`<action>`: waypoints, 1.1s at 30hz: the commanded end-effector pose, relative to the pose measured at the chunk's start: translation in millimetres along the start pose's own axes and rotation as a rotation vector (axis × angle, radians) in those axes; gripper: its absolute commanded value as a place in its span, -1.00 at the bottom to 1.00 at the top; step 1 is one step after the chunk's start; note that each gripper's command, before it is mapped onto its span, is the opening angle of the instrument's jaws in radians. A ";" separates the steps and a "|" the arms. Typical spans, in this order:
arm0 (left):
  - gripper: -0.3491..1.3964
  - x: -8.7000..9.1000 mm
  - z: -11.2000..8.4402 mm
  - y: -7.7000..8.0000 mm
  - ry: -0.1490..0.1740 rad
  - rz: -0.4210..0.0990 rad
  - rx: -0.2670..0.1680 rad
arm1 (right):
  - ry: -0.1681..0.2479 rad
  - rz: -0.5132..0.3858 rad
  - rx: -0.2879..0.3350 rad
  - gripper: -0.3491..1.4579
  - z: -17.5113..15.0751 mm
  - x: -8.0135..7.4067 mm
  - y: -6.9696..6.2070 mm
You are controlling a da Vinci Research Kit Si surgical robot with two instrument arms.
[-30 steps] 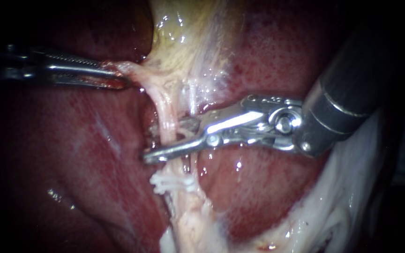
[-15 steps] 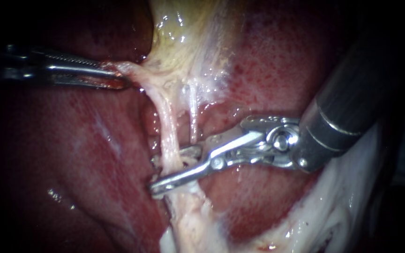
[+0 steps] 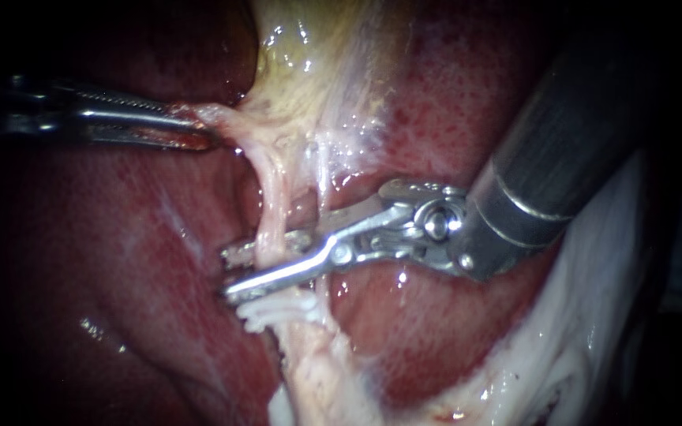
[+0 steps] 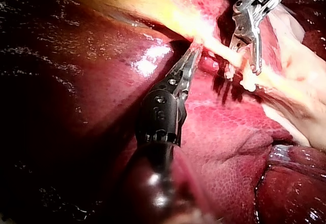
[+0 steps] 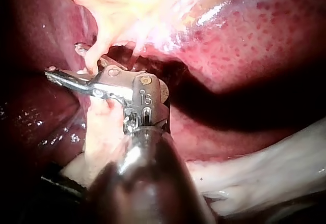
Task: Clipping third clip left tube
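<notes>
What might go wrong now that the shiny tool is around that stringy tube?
The right instrument straddles the left tube just above a white clip; closing there may crowd or knock that clip. The thin tube beside it might get caught too. The left instrument pulls the tissue taut, so it may tear.

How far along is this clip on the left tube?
Done: a white clip already sits on the left tube, and the left tool is shut on tissue, holding it taut. In hand: the right tool straddles the tube just above that clip, jaws open. Left: closing them and withdrawing.
</notes>
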 end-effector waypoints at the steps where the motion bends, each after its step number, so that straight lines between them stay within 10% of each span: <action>1: -1.00 0.0 0.0 0.0 0.000 0.000 0.001 | 0.011 0.011 0.007 -0.07 -0.3 0.8 -0.4; 13: -1.00 0.0 0.0 0.0 0.000 0.000 0.001 | 0.061 0.022 0.065 -0.10 -0.9 4.0 -4.4; 33: -1.00 0.0 0.0 -0.1 0.000 0.000 0.000 | 0.053 0.021 0.074 -0.78 -1.2 3.6 -4.7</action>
